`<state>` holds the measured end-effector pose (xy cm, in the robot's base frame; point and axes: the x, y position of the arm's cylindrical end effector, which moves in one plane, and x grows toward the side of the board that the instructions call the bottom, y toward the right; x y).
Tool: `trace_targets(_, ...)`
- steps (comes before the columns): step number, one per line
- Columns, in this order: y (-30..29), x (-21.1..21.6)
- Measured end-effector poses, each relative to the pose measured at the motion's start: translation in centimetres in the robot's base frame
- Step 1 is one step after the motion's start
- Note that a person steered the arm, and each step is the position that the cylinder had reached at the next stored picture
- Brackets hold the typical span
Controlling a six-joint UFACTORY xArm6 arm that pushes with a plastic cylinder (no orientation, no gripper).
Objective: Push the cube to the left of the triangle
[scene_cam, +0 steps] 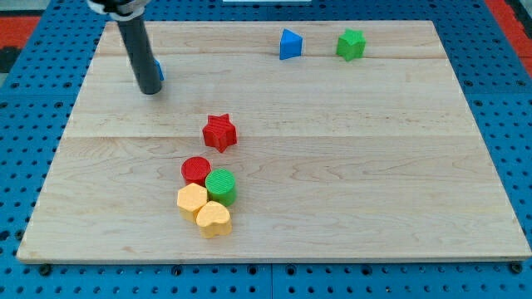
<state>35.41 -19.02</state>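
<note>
Almost hidden: blue cube (158,71) (behind my tip (150,90))

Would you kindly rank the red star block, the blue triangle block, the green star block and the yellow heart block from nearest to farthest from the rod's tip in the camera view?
Measured from my tip, at the board's upper left:
1. The red star block, below and right of it, mid-board.
2. The blue triangle block, along the view's top.
3. The yellow heart block, near the view's bottom; too close to the triangle to rank firmly.
4. The green star block, top right.
</note>
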Motion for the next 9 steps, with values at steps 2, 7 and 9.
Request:
trace_targets(2, -0.1, -5.9)
trace_targets(7, 5.6, -9.4)
trace_targets(9, 7.2, -7.8)
